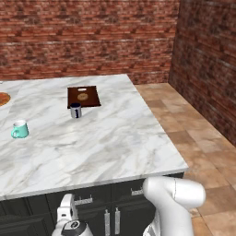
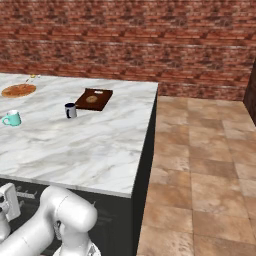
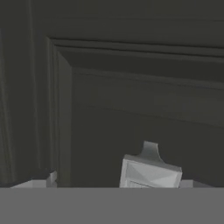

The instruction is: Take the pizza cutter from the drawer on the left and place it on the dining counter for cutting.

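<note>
The dining counter (image 1: pixel 106 147) (image 2: pixel 95 155) is a white marble slab on black cabinets. Under its front edge, the drawer (image 1: pixel 99 197) is shut; its black panel (image 3: pixel 131 105) stands close in front of the hand. The drawer's silver handle (image 1: pixel 84 200) (image 3: pixel 151 168) lies just beyond the hand, low in the hand view. My gripper (image 1: pixel 67 206) (image 2: pixel 8 199) hovers low in front of that drawer, open, with nothing held. The pizza cutter is hidden.
On the counter stand a teal mug (image 1: pixel 19 130) (image 2: pixel 12 118), a dark blue cup (image 1: pixel 75 110) (image 2: pixel 70 110), a brown wooden board (image 1: pixel 83 97) (image 2: pixel 94 98) and a pizza (image 2: pixel 19 90). Cupboard doors (image 1: pixel 124 221) sit below the drawer. Tiled floor (image 2: pixel 200 165) lies right.
</note>
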